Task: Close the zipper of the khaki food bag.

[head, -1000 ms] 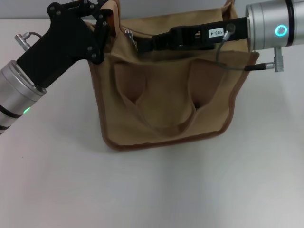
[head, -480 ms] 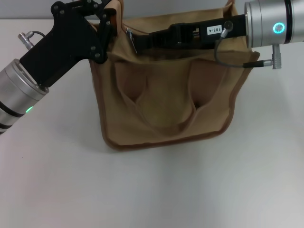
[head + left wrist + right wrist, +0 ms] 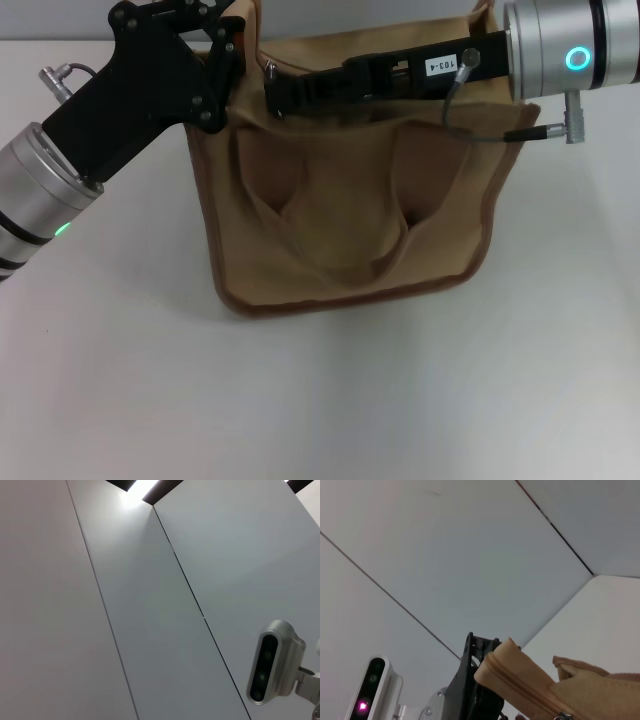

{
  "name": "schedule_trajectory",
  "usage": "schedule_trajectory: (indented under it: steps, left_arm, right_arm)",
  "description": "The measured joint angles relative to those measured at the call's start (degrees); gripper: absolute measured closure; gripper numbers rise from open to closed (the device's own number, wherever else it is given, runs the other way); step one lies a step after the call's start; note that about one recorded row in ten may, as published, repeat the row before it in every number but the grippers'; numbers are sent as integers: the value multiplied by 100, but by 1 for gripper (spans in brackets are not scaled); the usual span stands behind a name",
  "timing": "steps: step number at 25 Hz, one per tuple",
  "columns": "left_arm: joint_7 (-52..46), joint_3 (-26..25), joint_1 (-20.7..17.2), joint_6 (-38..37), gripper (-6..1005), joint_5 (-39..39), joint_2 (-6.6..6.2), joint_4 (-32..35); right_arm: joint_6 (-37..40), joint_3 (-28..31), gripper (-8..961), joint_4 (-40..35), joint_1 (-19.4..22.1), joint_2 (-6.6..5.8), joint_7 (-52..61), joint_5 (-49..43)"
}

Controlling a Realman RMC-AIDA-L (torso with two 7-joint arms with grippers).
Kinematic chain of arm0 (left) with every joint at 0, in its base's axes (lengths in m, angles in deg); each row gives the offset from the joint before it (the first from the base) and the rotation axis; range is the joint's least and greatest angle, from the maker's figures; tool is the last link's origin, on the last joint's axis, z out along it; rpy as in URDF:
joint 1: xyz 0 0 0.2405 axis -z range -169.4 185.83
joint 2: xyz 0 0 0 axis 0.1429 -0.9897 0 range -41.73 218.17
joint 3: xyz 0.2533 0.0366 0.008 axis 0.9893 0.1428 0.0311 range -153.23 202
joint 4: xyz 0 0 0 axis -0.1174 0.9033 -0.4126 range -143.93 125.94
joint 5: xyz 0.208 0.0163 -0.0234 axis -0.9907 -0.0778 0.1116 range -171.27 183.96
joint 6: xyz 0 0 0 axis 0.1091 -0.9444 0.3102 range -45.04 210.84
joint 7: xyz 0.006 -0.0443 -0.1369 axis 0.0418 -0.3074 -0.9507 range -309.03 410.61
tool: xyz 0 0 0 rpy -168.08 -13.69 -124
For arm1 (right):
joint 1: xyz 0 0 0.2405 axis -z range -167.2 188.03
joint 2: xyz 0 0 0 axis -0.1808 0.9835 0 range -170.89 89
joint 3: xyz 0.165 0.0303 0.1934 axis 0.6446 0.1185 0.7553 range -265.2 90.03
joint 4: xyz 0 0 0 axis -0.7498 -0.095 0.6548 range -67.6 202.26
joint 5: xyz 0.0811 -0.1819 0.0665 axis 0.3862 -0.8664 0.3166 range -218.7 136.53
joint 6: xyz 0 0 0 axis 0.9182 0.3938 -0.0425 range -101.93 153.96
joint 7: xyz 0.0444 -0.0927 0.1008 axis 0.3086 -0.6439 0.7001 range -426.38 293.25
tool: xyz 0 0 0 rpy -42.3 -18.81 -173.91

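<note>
The khaki food bag (image 3: 345, 225) stands on the white table in the head view, one looped handle (image 3: 350, 268) hanging down its front. My left gripper (image 3: 232, 48) is shut on the bag's top left corner. My right gripper (image 3: 275, 92) reaches in from the right along the bag's top and is opening at the small silver zipper slider and pull tab (image 3: 270, 72), close to that left corner. The right wrist view shows the tan zipper track (image 3: 520, 680) at the bag's end, the slider (image 3: 564, 715) at the picture's edge, and the left gripper (image 3: 470, 685) behind the corner.
The white table (image 3: 330, 400) runs all around the bag. A cable (image 3: 480, 132) loops from my right wrist over the bag's right top. The left wrist view shows only wall panels and a camera housing (image 3: 272, 662).
My right gripper has moved slightly left along the bag's top and begun to open at the slider. My left gripper has shifted slightly and keeps its hold on the corner.
</note>
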Motion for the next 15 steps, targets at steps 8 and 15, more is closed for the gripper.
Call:
schedule_trajectory:
  steps: [8,15]
  left_arm:
    - [0,10,85,-20,877,-51,0,-16]
    - [0,12,123,-7,874,-56,0,-36]
  right_arm:
    - [-191,-91,674,3,-82,15,29,-49]
    - [-235,-114,729,-9,-95,51,37,-68]
